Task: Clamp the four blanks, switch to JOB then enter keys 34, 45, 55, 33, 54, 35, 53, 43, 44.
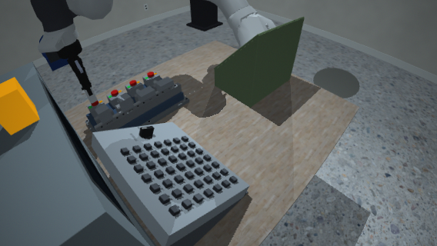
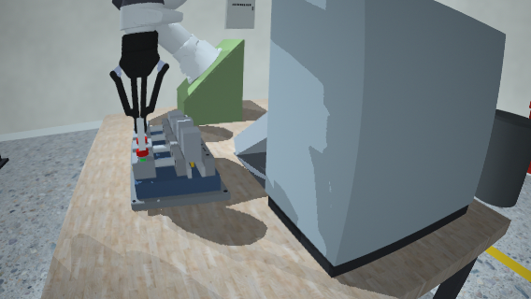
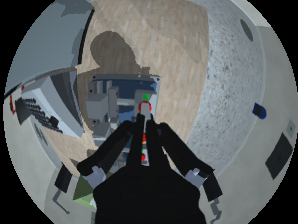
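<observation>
Pointing a shut, empty gripper (image 1: 92, 99) (image 2: 141, 138) (image 3: 144, 108) at the end valve (image 1: 95, 104) (image 2: 142, 152) (image 3: 140, 106), likely finishing clamping. Next, probably lifting and turning the selector (image 1: 146, 132) (image 3: 54, 121) to JOB

Vise row (image 1: 140, 111) (image 2: 178, 187) (image 3: 122, 107) on table (image 1: 246, 142) (image 2: 107, 234) (image 3: 150, 40), beside key panel (image 1: 111, 150) (image 3: 55, 100); cabinet (image 1: 58, 173) (image 2: 318, 140) (image 3: 45, 35) alongside panel.
</observation>
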`<state>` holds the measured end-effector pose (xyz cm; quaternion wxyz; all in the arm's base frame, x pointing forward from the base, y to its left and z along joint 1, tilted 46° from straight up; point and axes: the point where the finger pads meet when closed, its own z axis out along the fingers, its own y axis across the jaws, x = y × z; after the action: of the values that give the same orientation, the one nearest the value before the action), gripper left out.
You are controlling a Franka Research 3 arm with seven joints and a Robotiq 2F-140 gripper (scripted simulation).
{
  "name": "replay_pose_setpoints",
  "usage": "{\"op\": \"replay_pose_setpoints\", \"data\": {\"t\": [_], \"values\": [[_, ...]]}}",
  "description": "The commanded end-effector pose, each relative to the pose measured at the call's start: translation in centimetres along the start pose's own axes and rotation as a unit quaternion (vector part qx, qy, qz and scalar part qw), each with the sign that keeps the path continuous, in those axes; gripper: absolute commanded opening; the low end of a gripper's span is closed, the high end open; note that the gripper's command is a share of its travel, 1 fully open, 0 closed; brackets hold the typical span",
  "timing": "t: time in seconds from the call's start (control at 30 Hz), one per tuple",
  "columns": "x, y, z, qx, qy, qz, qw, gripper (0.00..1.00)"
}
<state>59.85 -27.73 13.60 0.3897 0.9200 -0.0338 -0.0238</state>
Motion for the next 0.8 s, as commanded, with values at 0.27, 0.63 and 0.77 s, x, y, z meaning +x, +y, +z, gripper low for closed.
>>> {"op": "replay_pose_setpoints", "data": {"t": [0.27,0.63,0.77], "values": [[-0.11,0.06,0.52,-0.001,-0.001,-0.002,1.0,0.0],[-0.11,0.06,1.05,-0.001,-0.001,-0.002,1.0,0.0],[-0.11,0.06,1.13,-0.001,-0.001,-0.002,1.0,0.0]]}}
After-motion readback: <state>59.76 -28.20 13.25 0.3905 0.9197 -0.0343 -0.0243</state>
